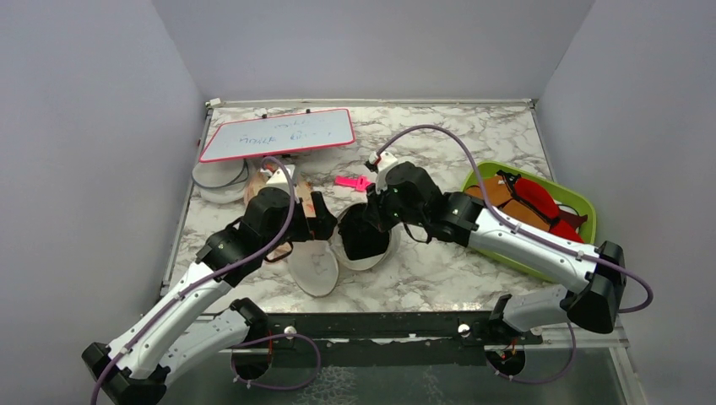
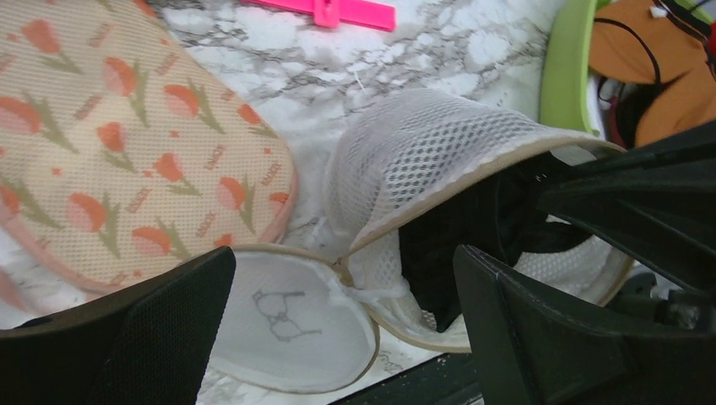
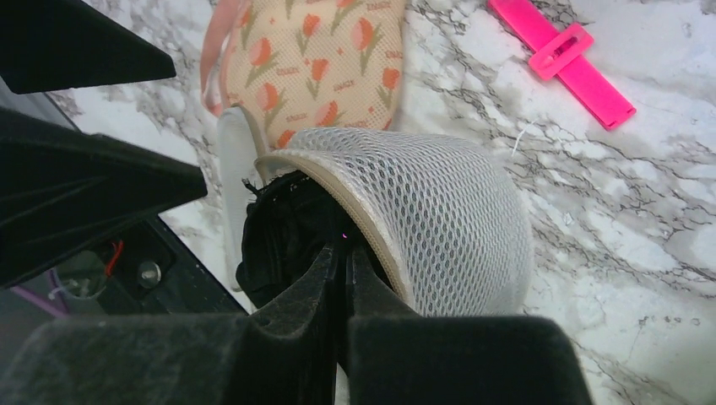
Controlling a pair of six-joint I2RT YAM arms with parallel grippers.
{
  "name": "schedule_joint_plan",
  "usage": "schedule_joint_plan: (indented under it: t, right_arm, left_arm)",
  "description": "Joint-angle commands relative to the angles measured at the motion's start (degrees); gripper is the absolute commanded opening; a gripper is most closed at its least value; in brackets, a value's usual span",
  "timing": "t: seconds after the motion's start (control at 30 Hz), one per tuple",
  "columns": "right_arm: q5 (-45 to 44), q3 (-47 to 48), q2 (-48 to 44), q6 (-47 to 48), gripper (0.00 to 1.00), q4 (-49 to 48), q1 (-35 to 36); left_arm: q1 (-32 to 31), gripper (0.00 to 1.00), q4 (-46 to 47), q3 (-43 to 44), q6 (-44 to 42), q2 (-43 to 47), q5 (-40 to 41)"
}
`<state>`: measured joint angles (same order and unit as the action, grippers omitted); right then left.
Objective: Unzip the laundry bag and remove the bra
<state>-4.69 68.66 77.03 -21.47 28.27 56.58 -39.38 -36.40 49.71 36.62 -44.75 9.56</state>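
A flat whiteboard with a red frame [image 1: 279, 135] lies at the far left of the grey-veined white marble table [image 1: 456, 139]. Nearer, the left gripper [image 2: 344, 257] hovers low with its blunt black fingers [image 2: 143, 337] spread wide, gripping nothing. To the left of the gap between them lies a soft peach mesh pouch printed with orange tulips [image 2: 127, 143], its fine weave edged in pink piping.

Just beside it sits the small round white mesh laundry bag with a beige rim [image 3: 439, 211], unzipped into two clamshell halves. One half stands steeply tilted between the left fingers, smooth-faced and bearing a small black line drawing of a bra. The other half is a coarse honeycomb-mesh dome tilted up on its edge, its mouth open toward the arms.

The black bra of dark, crumpled fabric [image 3: 279, 236] is inside that raised half, bunched in the opening, partly over the lower rim.

The right gripper [image 3: 342, 253] has its fingers pressed together, their tips at the bra inside the opening.

Beyond the bag lies a flat bright pink plastic clip [image 3: 561, 55]. At the far right a lime-green plastic tray [image 2: 564, 76] holds orange garments [image 2: 667, 84] and red ones [image 1: 540, 202] with thin dark straps.
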Motion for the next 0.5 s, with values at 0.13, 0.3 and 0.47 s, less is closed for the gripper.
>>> schedule_joint_plan:
  t: [0.13,0.3,0.47]
  right_arm:
    - [0.5,-3.5,0.3,8.6,0.03,2.4,-1.9]
    - [4.1,-7.1,0.4,9.0,0.28,0.8,-3.6]
    - [6.4,-0.7,-0.1,6.9,0.42,8.8,-3.4]
  left_arm:
    - [0.3,0.89,11.9,-8.8,0.9,-1.3,-14.7]
    - [0.3,0.69,15.5,-13.2,3.2,-3.6,-14.9]
    - [0.3,0.63,18.7,-16.0,4.1,-5.6,-14.8]
